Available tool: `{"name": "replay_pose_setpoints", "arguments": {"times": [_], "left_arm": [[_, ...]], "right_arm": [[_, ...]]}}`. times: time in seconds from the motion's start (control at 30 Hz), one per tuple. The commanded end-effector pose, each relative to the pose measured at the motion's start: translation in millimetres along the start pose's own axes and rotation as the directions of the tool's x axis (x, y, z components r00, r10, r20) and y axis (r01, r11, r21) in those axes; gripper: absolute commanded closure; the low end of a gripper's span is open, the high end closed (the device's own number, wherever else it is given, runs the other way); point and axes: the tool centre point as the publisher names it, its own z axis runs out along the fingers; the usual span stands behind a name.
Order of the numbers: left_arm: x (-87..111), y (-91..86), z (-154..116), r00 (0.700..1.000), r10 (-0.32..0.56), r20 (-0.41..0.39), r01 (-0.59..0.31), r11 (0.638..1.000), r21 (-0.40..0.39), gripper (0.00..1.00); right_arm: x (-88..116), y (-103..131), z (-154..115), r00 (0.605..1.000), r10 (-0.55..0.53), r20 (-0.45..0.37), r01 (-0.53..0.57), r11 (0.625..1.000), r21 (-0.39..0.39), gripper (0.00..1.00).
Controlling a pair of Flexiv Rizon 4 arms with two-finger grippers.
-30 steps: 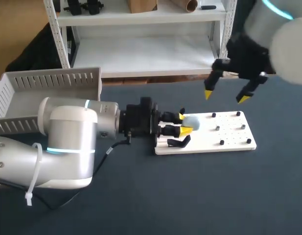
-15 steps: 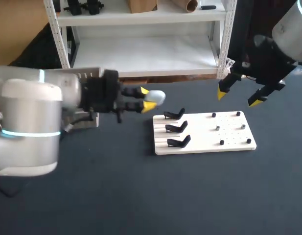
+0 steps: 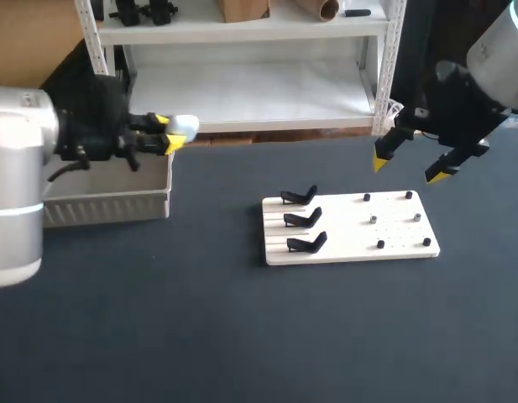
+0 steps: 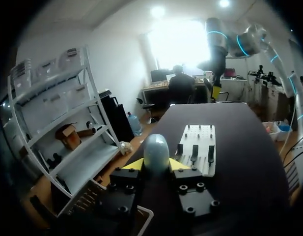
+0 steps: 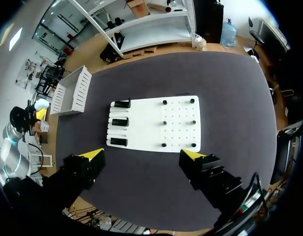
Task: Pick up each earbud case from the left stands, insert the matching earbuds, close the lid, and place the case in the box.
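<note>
A pale blue earbud case (image 3: 185, 126), lid closed, sits between the yellow tips of my left gripper (image 3: 170, 135), which is shut on it above the right end of the white slatted box (image 3: 107, 206). In the left wrist view the case (image 4: 156, 152) stands up between the fingers, with the box rim (image 4: 143, 213) just under them. The three black stands (image 3: 302, 218) on the white board (image 3: 401, 239) are empty. My right gripper (image 3: 408, 168) hangs open above the table behind the board's right end, and the board (image 5: 178, 123) lies far below it in the right wrist view.
Several small black and grey pegs (image 3: 380, 244) stick up from the board's right half. The box (image 5: 75, 91) stands at the table's far left edge. Dark tabletop stretches in front of the board and between board and box.
My left arm has carried the case from the stands leftward to above the box. My right gripper drew back to the right early on and has kept still since.
</note>
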Motion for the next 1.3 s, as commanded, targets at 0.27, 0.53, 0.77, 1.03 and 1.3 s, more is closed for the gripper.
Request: {"name": "replay_pose_setpoints", "arguments": {"times": [0.27,0.53,0.77,1.03,1.3], "left_arm": [[64.1,67.6,-15.1,0.989,-0.141,0.038,0.145,0.984,-0.107,1.0],[109.7,110.9,-20.3,0.975,-0.218,0.034,0.22,0.969,-0.114,1.0],[141.9,136.7,-19.6,0.963,-0.268,0.028,0.27,0.958,-0.098,1.0],[156.7,155.7,-14.4,0.96,-0.281,0.015,0.281,0.956,-0.079,0.86],[147.8,158.4,-17.7,0.971,-0.237,-0.011,0.236,0.97,-0.056,0.0]], "right_arm": [[1.6,-0.2,-0.3,1.0,0.0,0.004,0.0,1.0,0.0,0.0],[1.6,-0.2,-0.3,1.0,0.0,0.004,0.0,1.0,0.0,0.0],[1.6,-0.2,-0.3,1.0,0.0,0.004,0.0,1.0,0.0,0.0],[1.6,-0.2,-0.3,1.0,0.0,0.004,0.0,1.0,0.0,0.0],[1.6,-0.2,-0.3,1.0,0.0,0.004,0.0,1.0,0.0,0.0]]}}
